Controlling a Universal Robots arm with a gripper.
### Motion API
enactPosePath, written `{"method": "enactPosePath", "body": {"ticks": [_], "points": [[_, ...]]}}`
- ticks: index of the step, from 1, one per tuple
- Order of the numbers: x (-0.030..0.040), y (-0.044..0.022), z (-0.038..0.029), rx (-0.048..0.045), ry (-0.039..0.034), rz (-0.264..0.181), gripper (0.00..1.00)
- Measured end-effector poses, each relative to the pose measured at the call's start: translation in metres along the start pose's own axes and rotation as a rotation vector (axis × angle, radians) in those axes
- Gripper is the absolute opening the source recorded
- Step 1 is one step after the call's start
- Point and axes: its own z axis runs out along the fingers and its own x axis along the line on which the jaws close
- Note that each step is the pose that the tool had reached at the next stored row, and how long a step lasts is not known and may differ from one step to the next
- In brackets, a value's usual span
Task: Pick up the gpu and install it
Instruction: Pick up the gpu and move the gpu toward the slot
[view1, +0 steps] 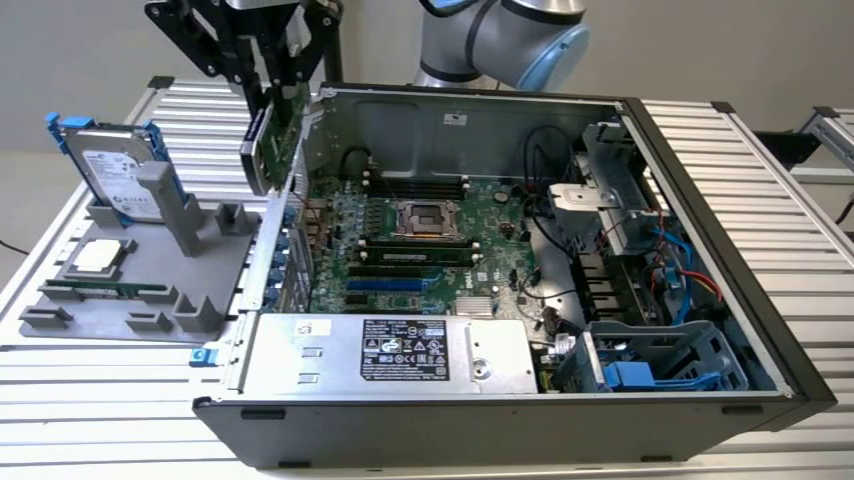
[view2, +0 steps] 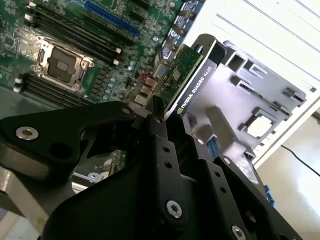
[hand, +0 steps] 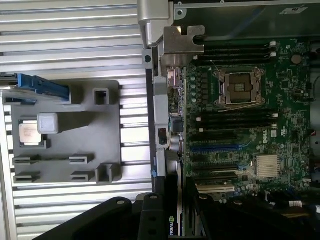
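Closest in, the black jointed gripper (view2: 167, 120) is clamped on the gpu (view2: 189, 75), a flat green circuit-board card with a black cooler. In the exterior view the card hangs on edge beneath the fingers, long axis roughly level. It sits over the far end of the open dark-grey computer case (view1: 534, 420), at the wall on the exterior view's left. The green motherboard (view1: 494, 262) lies lower, toward that view's right.

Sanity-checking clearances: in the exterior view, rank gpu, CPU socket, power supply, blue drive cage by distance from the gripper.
1. gpu: held in the gripper, over the case wall on the exterior view's left.
2. CPU socket: middle of the motherboard.
3. power supply: case's near side.
4. blue drive cage: near corner, exterior view's right.
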Motion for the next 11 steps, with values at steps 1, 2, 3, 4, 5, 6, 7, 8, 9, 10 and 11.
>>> {"method": "enactPosePath", "body": {"ticks": [1, 2, 3, 4, 5, 6, 7, 8, 9, 10, 11], "points": [[-0.0014, 0.0001, 0.0000, 0.0000, 0.0000, 0.000, 0.00], [-0.0030, 0.0002, 0.0001, 0.0000, 0.0000, 0.000, 0.00], [-0.0045, 0.0003, 0.0001, 0.0000, 0.0000, 0.000, 0.00], [-0.0060, 0.0004, 0.0002, 0.0000, 0.0000, 0.000, 0.00], [-0.0073, 0.0005, 0.0002, -0.0001, -0.0001, 0.000, 0.00], [-0.0087, 0.0006, 0.0003, -0.0001, -0.0001, 0.000, 0.00], [-0.0101, 0.0007, 0.0003, -0.0001, -0.0001, 0.000, 0.00], [-0.0114, 0.0008, 0.0003, 0.0000, 0.0000, 0.000, 0.00], [-0.0127, 0.0009, 0.0004, -0.0001, -0.0001, 0.000, 0.00], [-0.0140, 0.0010, 0.0004, 0.0000, 0.0000, 0.000, 0.00], [-0.0154, 0.0011, 0.0004, -0.0001, 0.0000, 0.000, 0.00]]}}
